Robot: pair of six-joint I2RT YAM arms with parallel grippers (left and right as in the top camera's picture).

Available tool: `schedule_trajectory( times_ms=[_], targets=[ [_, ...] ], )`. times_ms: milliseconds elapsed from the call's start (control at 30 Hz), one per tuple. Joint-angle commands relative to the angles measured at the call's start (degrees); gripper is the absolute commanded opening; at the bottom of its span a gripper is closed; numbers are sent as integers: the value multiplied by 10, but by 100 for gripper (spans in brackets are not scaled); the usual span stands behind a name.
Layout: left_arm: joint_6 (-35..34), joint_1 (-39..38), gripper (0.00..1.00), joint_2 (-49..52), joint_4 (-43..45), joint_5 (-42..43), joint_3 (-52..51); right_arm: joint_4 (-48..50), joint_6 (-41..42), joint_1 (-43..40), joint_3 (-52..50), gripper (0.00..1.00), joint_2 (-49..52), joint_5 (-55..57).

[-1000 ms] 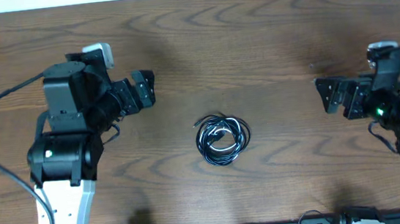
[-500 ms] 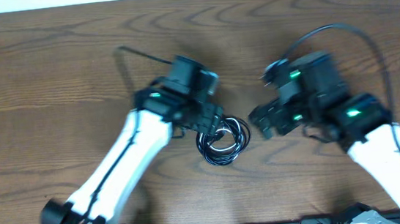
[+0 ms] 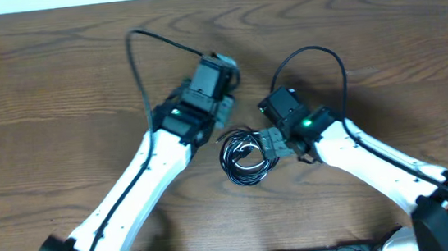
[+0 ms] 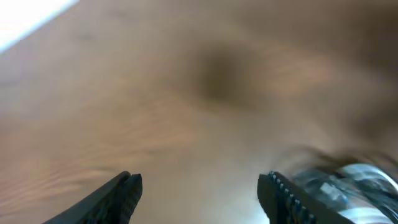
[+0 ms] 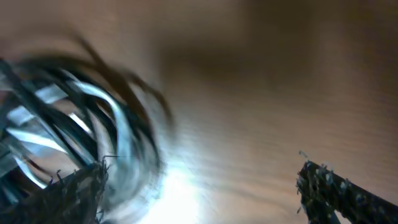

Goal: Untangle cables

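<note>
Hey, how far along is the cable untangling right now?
Nothing done: the cables lie in one tangled coil. In hand: the left gripper and right gripper sit open beside it, gripping nothing. Remaining: grasp strands and pull them all apart.

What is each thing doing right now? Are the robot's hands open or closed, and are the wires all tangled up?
cables: coiled together in one tangled bundle, lying on the table, not held.
left hand: open, nothing between its fingers.
right hand: open, right beside the bundle, holding nothing.
</note>
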Motion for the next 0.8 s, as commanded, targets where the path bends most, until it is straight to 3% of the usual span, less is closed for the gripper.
schedule_trajectory(
  times_ms=[0, 200, 467, 767],
  targets=[
    [-8, 10, 65, -40, 18, -119, 3, 40, 73, 29, 2, 97, 8, -28],
    [-19, 12, 65, -72, 7, -119, 3, 93, 82, 76, 2, 97, 13, -18],
    [-42, 12, 61, -73, -36, -100, 3, 6, 123, 98, 1, 92, 23, 37],
    [-42, 12, 61, -73, -36, -95, 3, 1, 142, 98, -16, 88, 47, 36]
  ],
)
